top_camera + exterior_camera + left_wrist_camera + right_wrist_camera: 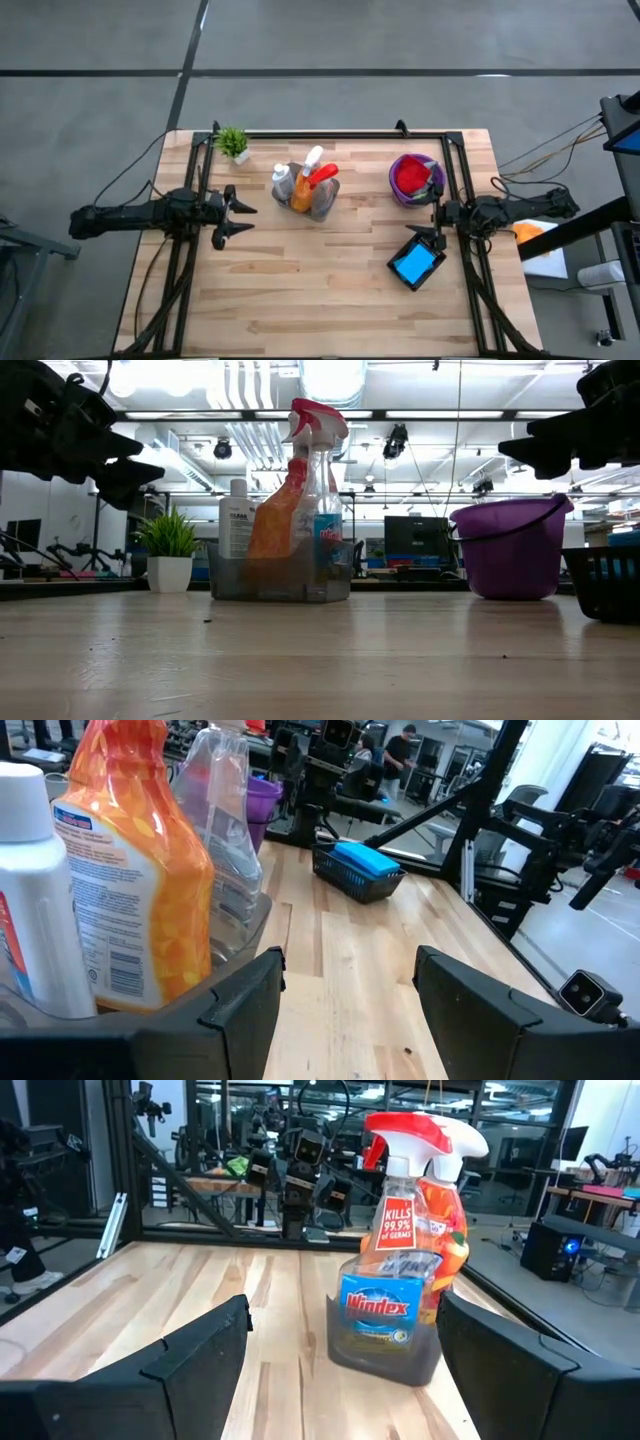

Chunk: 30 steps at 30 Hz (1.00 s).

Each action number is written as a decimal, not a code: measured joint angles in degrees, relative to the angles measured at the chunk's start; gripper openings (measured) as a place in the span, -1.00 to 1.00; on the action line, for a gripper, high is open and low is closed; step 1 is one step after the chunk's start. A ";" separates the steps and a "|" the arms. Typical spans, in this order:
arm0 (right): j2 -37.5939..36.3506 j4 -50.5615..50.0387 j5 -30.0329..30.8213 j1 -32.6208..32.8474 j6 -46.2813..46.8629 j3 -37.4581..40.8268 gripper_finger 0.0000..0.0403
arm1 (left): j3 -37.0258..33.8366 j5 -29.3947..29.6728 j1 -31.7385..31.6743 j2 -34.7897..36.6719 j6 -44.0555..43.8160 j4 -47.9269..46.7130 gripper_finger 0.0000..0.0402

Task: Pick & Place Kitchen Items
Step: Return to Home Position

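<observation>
Blue sponge (pixel 415 264) is seen lying in the black basket (pixel 393 266) near the right edge of the worktop (pixel 320 290), just beside the right gripper (pixel 436 220), whose fingers are spread wide and empty. Bottles (pixel 305 185) are stood in a clear tray (pixel 326 206) mid-worktop. The left gripper (pixel 245 218) is held near that tray, fingers likewise parted, nothing gripped.
</observation>
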State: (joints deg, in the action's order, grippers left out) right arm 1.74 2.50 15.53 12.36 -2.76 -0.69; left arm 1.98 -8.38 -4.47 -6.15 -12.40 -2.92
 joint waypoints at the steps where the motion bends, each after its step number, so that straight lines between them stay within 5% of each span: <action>1: 0.00 0.00 0.00 0.00 0.00 -0.17 0.57 | -0.02 0.02 0.00 0.00 0.00 0.00 0.15; 30: 0.02 0.39 -0.01 0.00 0.00 -0.61 0.57 | -0.02 0.00 0.02 0.00 0.09 0.00 0.15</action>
State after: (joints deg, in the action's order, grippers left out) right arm 1.76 2.90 15.52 12.36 -2.76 -1.30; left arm 1.96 -8.38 -4.45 -6.15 -12.32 -2.92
